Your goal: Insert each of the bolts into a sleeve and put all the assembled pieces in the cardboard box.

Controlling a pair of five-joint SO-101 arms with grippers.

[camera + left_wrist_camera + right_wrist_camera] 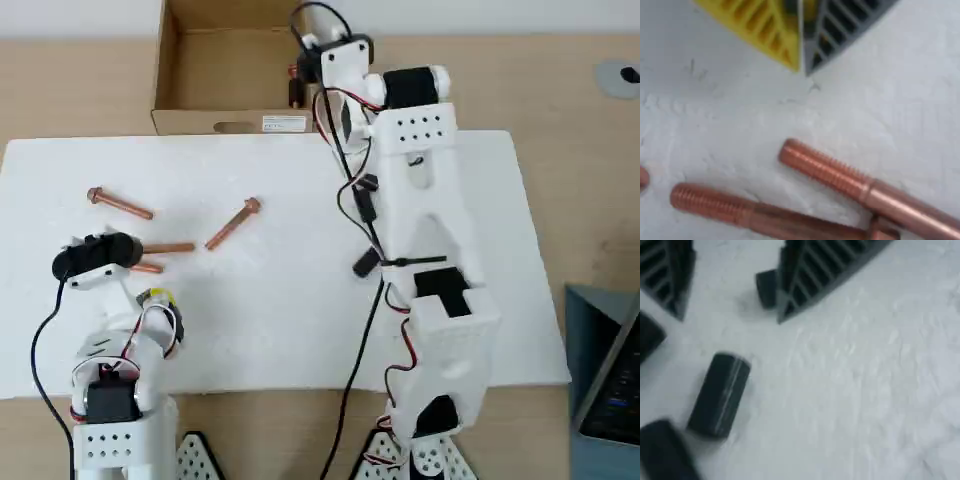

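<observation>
Gripping state, left gripper [801,67]: my yellow finger [755,25] and grey finger [850,20] met at their tips. The jaws were together with nothing between them.
Left gripper position: I hung low over the white mat [900,100], near its left side in the high view.
First bolt [825,170]: copper-coloured, it lay flat on the mat with its threaded end toward my fingertips, near them but not touching.
Second bolt [740,210]: it lay flat just beside the first bolt, threaded end the same way.
Third bolt [120,204]: it lay on the mat beyond my left gripper, apart from the others.
Fourth bolt [233,223]: it lay tilted on the mat, toward the middle.
Gripping state, right gripper [730,315]: my two dark fingers [810,275] stood apart, with nothing but white surface and part of a black sleeve showing in the gap.
Sleeve [720,395]: black, it lay on its side on the white surface, clear of both fingers.
Second sleeve [765,287]: it lay just behind one fingertip, partly hidden.
Right arm [430,200]: in the high view it stretched across the mat's right part, its front end over the right side of the box.
Cardboard box [185,120]: open-topped, it stood just beyond the mat's far edge.
</observation>
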